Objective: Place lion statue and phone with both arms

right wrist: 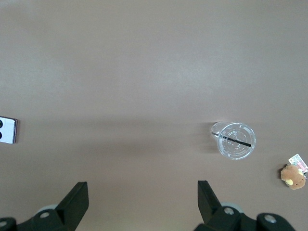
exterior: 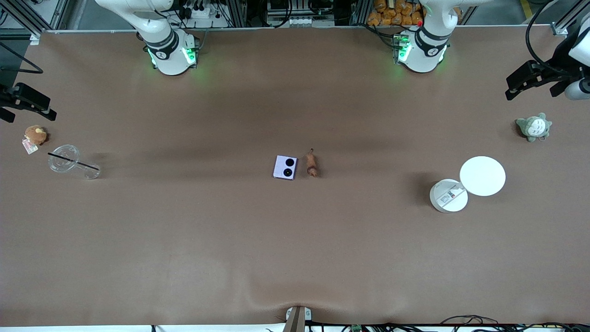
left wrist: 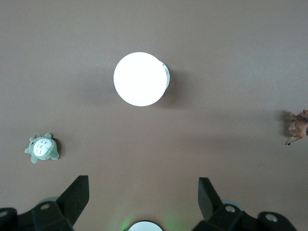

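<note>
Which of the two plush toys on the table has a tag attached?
The brown plush toy at the right arm's end of the table, beside the clear cup, with a tag at its side. The grey-green plush creature, at the left arm's end, shows none.

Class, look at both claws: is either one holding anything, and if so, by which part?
Nothing is held. The left claw and right claw are open and empty; the phone and lion statue lie on the table.

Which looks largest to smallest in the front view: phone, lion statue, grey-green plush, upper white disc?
1. Upper white disc
2. Grey-green plush
3. Phone, close to the plush, so that order is unsure
4. Lion statue, slimmest
</note>
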Robot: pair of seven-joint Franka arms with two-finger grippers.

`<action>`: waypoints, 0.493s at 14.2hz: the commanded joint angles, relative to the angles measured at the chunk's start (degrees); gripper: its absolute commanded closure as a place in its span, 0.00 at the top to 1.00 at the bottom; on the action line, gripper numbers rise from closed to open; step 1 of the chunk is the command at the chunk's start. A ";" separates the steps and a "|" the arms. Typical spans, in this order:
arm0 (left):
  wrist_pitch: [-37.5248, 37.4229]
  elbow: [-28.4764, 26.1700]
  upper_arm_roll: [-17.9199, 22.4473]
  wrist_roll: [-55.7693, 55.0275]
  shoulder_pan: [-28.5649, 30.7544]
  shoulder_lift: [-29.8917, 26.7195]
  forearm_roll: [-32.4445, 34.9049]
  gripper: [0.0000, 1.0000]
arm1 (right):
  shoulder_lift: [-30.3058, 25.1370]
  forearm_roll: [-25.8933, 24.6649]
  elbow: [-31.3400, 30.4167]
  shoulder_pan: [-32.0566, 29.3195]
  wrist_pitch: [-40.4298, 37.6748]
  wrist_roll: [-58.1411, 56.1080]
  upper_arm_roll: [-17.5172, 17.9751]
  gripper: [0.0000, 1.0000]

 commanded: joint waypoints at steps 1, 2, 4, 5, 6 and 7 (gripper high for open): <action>-0.96 0.86 -0.03 1.65 0.53 -0.05 -1.31 1.00 | 0.02 0.95 0.11 -1.00 -0.35 0.53 0.55 1.00; -0.96 0.86 -0.03 1.65 0.53 -0.05 -1.31 1.00 | 0.02 0.95 0.11 -1.00 -0.35 0.61 0.55 1.00; -0.96 0.86 -0.03 1.57 0.45 0.03 -1.31 1.00 | 0.02 0.95 0.11 -1.00 -0.35 0.53 0.55 1.00; -0.96 0.95 -0.03 1.30 0.18 0.12 -1.14 1.00 | 0.02 0.95 0.11 -1.00 -0.35 0.53 0.55 1.00; -0.96 1.13 -0.11 1.39 0.09 0.73 -0.79 1.00 | 0.02 0.95 0.11 -1.00 -0.35 0.53 0.55 1.00; -0.96 1.74 -0.29 1.13 0.09 1.26 -1.13 1.00 | 0.02 0.95 0.11 -1.00 -0.35 0.53 0.55 1.00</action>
